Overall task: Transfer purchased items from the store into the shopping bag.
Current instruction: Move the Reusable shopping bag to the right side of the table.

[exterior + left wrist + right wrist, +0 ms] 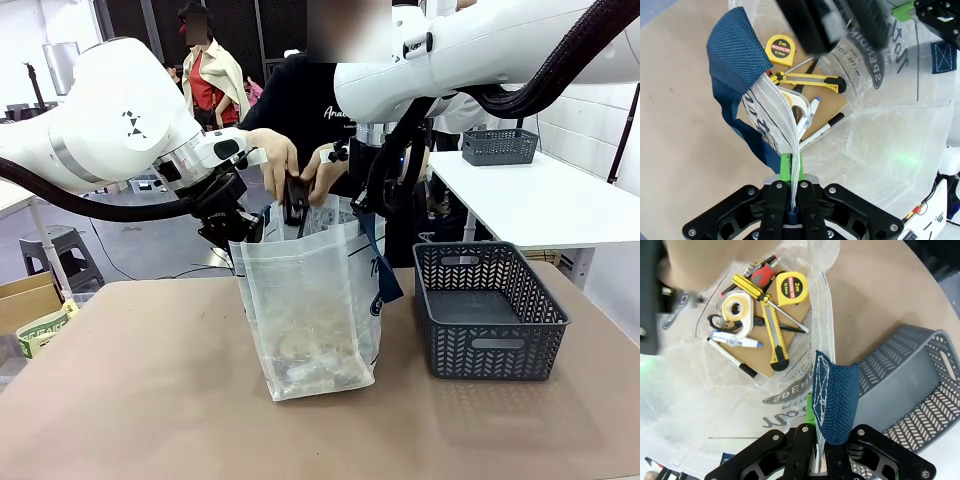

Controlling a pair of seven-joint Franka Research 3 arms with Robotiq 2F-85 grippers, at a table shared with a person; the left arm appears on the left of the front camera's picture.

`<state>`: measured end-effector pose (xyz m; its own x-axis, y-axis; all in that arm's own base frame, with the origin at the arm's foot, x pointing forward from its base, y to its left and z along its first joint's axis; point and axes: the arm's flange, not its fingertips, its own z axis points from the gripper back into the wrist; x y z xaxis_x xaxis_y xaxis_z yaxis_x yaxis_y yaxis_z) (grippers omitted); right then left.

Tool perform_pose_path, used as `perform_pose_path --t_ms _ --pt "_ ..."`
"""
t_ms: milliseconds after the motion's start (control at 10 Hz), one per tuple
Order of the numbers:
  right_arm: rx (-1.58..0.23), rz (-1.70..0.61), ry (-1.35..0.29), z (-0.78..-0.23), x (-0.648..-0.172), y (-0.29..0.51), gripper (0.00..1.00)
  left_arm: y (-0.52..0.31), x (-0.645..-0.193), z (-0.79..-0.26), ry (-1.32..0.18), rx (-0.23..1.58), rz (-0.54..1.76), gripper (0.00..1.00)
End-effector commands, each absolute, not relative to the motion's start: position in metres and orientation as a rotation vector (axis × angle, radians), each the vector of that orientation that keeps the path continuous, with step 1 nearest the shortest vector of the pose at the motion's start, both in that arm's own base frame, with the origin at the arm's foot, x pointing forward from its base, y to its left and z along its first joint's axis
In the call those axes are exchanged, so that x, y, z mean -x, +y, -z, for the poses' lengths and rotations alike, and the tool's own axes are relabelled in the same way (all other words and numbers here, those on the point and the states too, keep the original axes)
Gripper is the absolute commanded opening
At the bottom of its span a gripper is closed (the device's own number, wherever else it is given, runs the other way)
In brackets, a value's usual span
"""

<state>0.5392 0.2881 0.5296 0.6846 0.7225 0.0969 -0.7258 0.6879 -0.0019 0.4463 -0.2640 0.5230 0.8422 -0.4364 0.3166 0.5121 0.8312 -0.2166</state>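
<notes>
While the left jaws and right jaws each clamp its rim, the shopping bag stands on the desk beside the store; its film looks limp and slippery, so the stitched hems seem the surest hold.

left arm: in from left, gripper pinched closed on shopping bag rim | right arm: reaching toward middle, gripper pinched closed on opposite rim

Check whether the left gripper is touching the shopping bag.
Touching. The left wrist view shows the left gripper shut on the shopping bag, with the translucent rim pinched in its grip.
</notes>
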Motion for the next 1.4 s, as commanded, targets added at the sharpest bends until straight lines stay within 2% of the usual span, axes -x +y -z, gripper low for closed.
perform_pose_path --t_ms 0,1300 --pt "-0.037 -0.811 -0.093 -0.5302 -0.5393 0.2873 0.00 -0.2633 -0.4461 -0.5237 -0.263 0.295 0.512 0.00" --pt "-0.037 -0.811 -0.093 -0.5302 -0.5393 0.2873 0.00 -0.2633 -0.4461 -0.5237 -0.263 0.295 0.512 0.00"
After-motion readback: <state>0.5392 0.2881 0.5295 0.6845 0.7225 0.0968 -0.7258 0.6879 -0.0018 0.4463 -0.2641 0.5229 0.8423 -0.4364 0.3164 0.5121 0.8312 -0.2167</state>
